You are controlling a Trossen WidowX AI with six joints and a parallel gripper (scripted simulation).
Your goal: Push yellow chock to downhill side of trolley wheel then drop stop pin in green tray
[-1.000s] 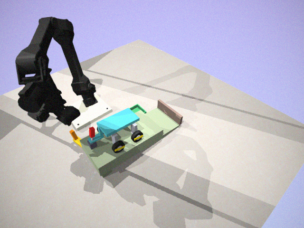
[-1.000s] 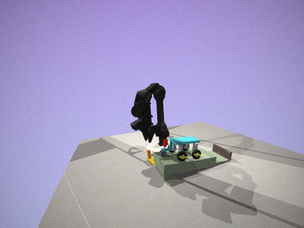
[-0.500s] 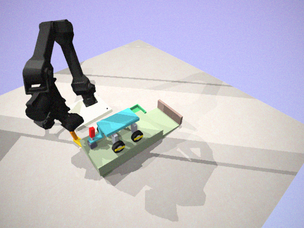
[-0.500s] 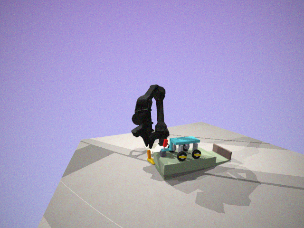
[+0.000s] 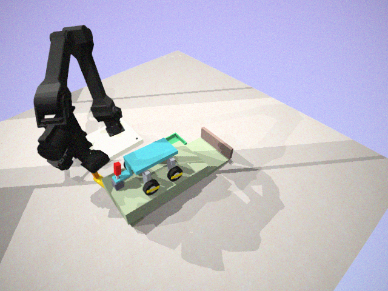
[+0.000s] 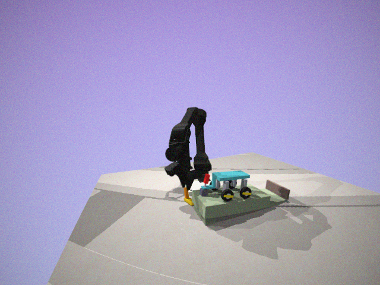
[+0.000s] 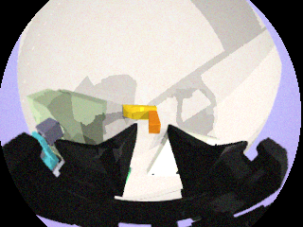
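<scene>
The yellow chock point(image 5: 99, 180) point(image 6: 188, 201) point(image 7: 137, 112) lies on the table beside the uphill end of the ramp point(image 5: 131, 203) point(image 6: 236, 209) point(image 7: 71, 111); its orange handle point(image 5: 95, 175) point(image 6: 186, 193) stands up. Its black base cannot be made out. My gripper point(image 6: 186, 187) point(image 7: 151, 127) is partly open, pointing down, its fingertips at the handle's top, one to each side in the wrist view, not gripping it. The cyan trolley point(image 5: 150, 156) point(image 6: 231, 175) stands on the ramp. The red-headed pin point(image 5: 117, 169) point(image 6: 206, 178) is upright in the block at its uphill end. The green tray point(image 5: 177, 136) is partly hidden behind the trolley.
A brown board point(image 5: 216, 142) point(image 6: 277, 189) stands across the ramp's low end. The white base plate point(image 5: 125, 142) point(image 7: 166, 161) under the arm lies behind the ramp's uphill end. The trolley and pin are close beside my gripper.
</scene>
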